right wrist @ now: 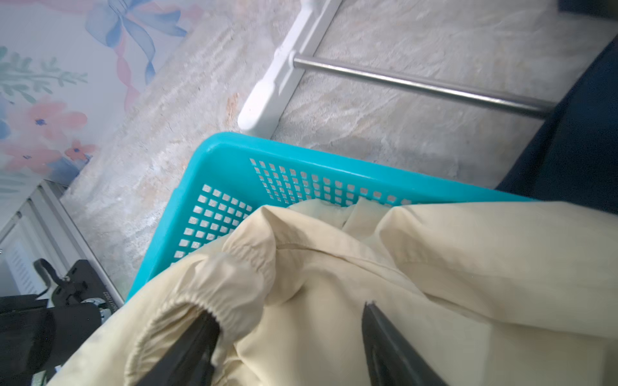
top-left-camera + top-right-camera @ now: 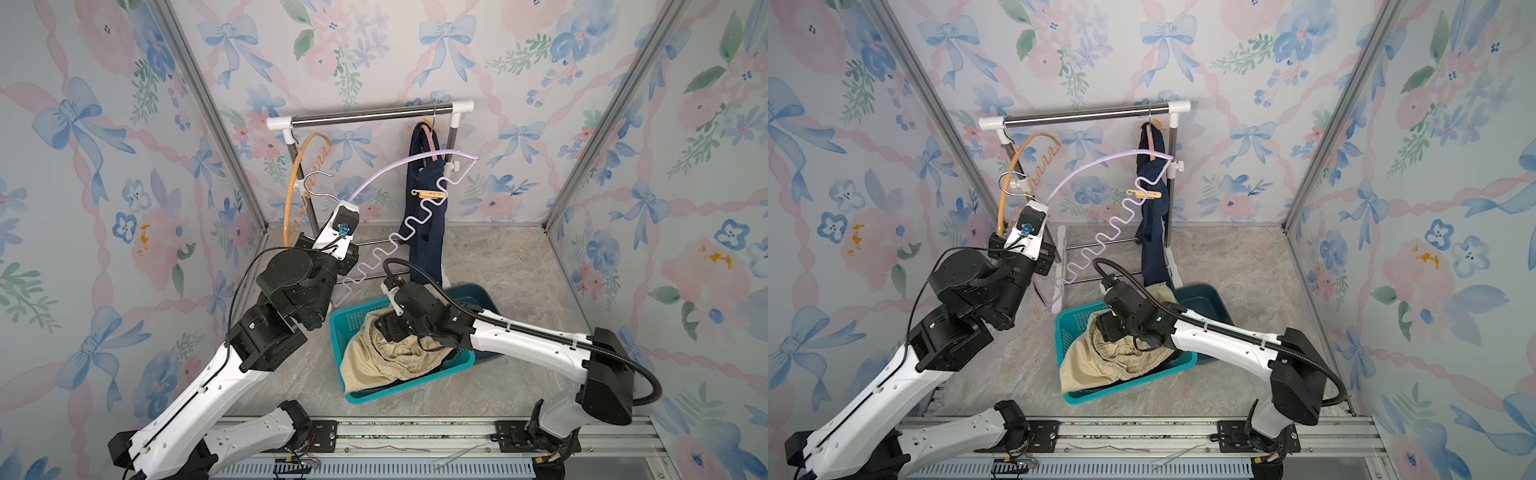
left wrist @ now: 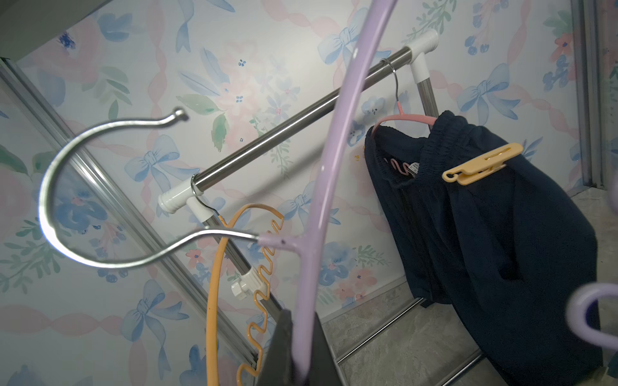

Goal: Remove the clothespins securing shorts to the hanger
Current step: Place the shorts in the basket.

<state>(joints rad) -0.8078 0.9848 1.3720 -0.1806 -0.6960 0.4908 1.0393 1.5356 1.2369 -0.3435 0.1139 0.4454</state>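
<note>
Right wrist view: my right pincer (image 1: 287, 310) gapes wide over the cream shorts (image 1: 418, 267) in the teal basket (image 1: 227, 153). The yellow clothespin (image 2: 428, 193) lies left-right across the navy shorts (image 2: 428, 241), far and above, nearer this arm; my left pincer (image 3: 302, 331) clamps the lilac hanger (image 3: 322, 160).

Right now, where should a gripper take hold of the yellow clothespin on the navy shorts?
Probably its hooked tail: the clothespin lies level across the navy shorts, and that end pokes clear of the cloth. Come from that side.
</note>
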